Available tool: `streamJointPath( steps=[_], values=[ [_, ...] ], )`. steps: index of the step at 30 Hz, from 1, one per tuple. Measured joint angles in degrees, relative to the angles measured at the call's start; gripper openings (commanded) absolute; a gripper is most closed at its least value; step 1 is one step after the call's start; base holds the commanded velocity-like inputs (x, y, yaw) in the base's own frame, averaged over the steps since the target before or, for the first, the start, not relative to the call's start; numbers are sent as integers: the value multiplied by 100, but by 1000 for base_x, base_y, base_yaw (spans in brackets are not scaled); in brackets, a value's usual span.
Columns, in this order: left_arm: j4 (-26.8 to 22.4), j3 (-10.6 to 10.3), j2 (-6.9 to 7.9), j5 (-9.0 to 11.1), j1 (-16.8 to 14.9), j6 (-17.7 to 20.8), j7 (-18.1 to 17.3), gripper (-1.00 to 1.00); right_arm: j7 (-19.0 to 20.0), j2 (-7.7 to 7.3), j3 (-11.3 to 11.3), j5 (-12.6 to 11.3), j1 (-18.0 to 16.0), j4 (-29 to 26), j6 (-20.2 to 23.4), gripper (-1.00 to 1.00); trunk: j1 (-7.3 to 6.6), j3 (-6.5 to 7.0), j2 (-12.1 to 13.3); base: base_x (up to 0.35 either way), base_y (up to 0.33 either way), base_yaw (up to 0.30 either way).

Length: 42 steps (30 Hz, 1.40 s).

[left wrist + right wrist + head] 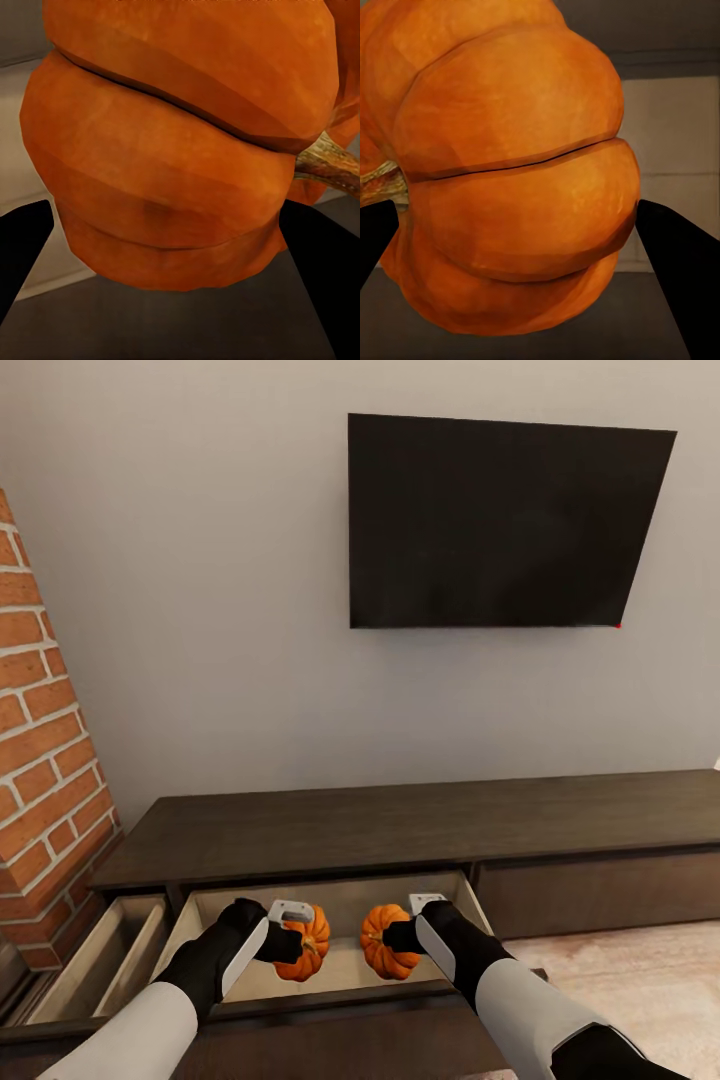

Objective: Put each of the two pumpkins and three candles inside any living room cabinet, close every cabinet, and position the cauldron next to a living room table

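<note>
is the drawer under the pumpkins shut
No: in the head view the drawer of the cabinet is pulled out, its pale inside showing beneath the two pumpkins.

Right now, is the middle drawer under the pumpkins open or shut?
Open. The drawer is pulled out from the cabinet, its pale interior exposed, with both pumpkins held over it by the left gripper and right gripper.
</note>
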Motion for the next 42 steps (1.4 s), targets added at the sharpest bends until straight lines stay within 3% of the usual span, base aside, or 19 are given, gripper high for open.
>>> streamJointPath(
  steps=[5,42],
  values=[
    [0,0,0,0,0,-14,0,-100,0,-1,0,-1,1,0,0,-100,110,-90,-201,0,0,0],
    [-3,3,-12,10,-1,-6,-1,-100,111,-4,28,-7,0,-150,-20,-100,109,-90,-202,77,29,0]
  ],
)
